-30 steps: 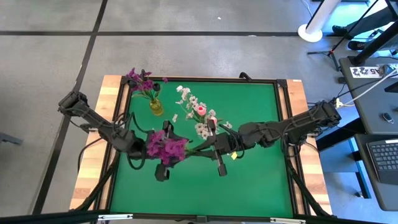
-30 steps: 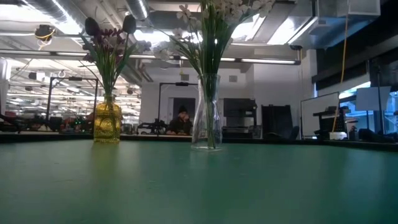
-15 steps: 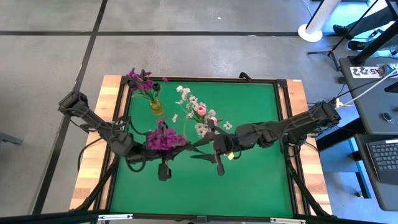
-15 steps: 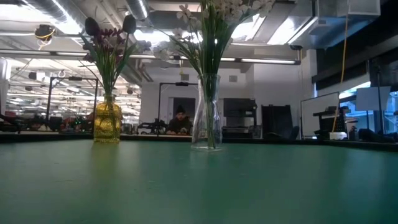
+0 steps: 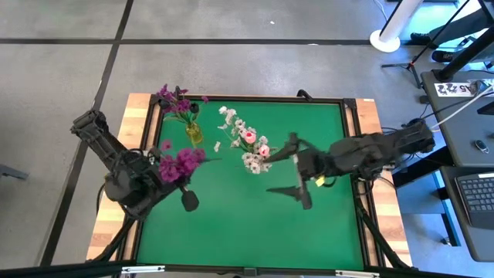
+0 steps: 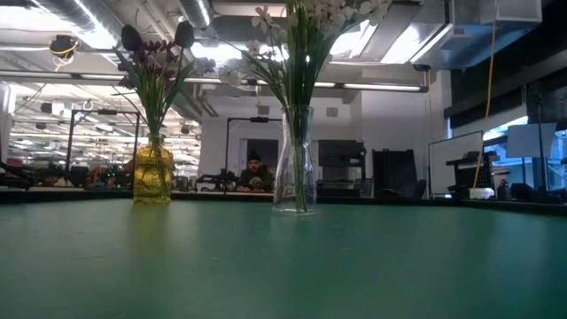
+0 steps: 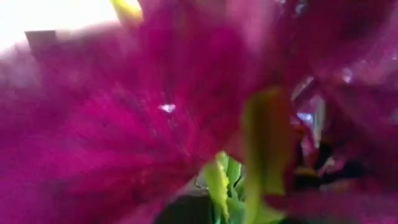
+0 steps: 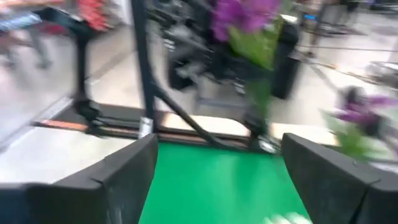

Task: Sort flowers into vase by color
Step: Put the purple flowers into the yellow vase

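Note:
A magenta-purple flower [image 5: 179, 164] hangs above the green table's left side, its thin stem hanging down toward the table. My left gripper [image 5: 166, 173] is shut on it, and its petals [image 7: 124, 124] fill the left wrist view. My right gripper [image 8: 217, 155] stands open and holds nothing; it is above the table's middle right [image 5: 291, 148]. A yellow vase [image 6: 153, 175] with purple flowers [image 5: 174, 99] stands at the far left. A clear vase [image 6: 294, 161] with white and pink flowers [image 5: 248, 143] stands near the far middle. My left gripper holds the magenta-purple flower close under its blossom cluster [image 5: 174, 167]. The blossoms hide the place of contact in both views. The flower is lifted clear of the table, and its stem [image 5: 210, 161] hangs down below the gripper.
The green mat [image 5: 247, 232] has free room over its near half. A wooden border [image 5: 116, 224] frames it. Beyond the far edge the low view shows a person [image 6: 255, 168] in the room.
My left gripper has gone toward the table's left edge with the magenta flower, which has moved from the middle to the left and is now apart from my right gripper. My right gripper has drawn back toward the table's right edge.

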`<control>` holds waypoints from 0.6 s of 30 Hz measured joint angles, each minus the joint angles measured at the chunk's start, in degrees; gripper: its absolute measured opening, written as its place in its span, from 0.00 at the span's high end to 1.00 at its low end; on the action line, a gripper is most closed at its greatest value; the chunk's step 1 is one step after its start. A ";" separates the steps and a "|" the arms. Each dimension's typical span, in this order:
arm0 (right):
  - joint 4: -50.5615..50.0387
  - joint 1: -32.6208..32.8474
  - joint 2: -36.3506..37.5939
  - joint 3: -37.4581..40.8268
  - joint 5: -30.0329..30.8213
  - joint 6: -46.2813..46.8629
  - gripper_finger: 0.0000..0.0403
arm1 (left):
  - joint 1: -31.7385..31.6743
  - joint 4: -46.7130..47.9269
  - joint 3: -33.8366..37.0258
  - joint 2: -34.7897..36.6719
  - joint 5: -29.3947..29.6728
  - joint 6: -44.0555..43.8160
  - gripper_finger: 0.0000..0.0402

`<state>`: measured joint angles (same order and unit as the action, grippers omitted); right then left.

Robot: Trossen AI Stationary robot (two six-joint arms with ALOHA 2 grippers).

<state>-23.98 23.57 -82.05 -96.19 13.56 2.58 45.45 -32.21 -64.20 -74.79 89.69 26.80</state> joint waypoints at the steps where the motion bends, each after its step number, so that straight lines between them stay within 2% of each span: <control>1: -2.58 0.48 0.85 -0.76 2.63 -0.11 0.16 | 0.34 0.53 0.00 0.55 0.46 0.55 0.99; 7: -14.99 1.73 7.63 -1.45 21.96 -0.40 0.25 | -1.11 4.25 0.17 4.71 0.48 -0.22 0.99; 11: -16.62 1.15 12.22 2.30 27.43 0.25 0.32 | -6.82 17.65 0.34 5.41 -1.19 -10.90 0.99; 12: -16.26 0.50 13.08 3.56 27.58 0.06 0.33 | -8.61 23.29 0.35 5.40 -4.30 -15.85 0.99; 15: -16.34 -1.27 15.45 7.33 27.32 -0.27 0.37 | -14.91 39.30 0.40 5.41 -21.10 -32.98 0.99; 16: -16.58 -1.97 16.30 8.61 27.37 -0.48 0.38 | -17.13 43.14 0.47 5.31 -24.78 -36.89 0.99; 18: -15.92 -4.15 18.06 10.94 27.41 -1.37 0.40 | -20.92 48.20 0.50 5.10 -26.34 -42.08 0.99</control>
<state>-39.89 19.42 -63.98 -85.25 40.97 1.21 24.53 15.99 -63.70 -69.69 63.35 -15.29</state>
